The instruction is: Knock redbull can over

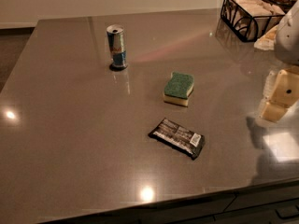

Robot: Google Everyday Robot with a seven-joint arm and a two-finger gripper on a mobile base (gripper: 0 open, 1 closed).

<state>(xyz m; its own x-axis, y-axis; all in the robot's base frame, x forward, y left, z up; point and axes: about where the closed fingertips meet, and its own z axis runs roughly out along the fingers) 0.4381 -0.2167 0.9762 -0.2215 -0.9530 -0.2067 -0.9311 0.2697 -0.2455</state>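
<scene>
My end effector (280, 94), how open I cannot tell, hovers at the right edge of the surface (70, 134), well apart from the upright redbull can (116, 46) at far left, so my reach may clip the sponge (178, 88) between.

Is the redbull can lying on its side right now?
No, the redbull can stands upright on the counter, far from the gripper at the right edge.
</scene>
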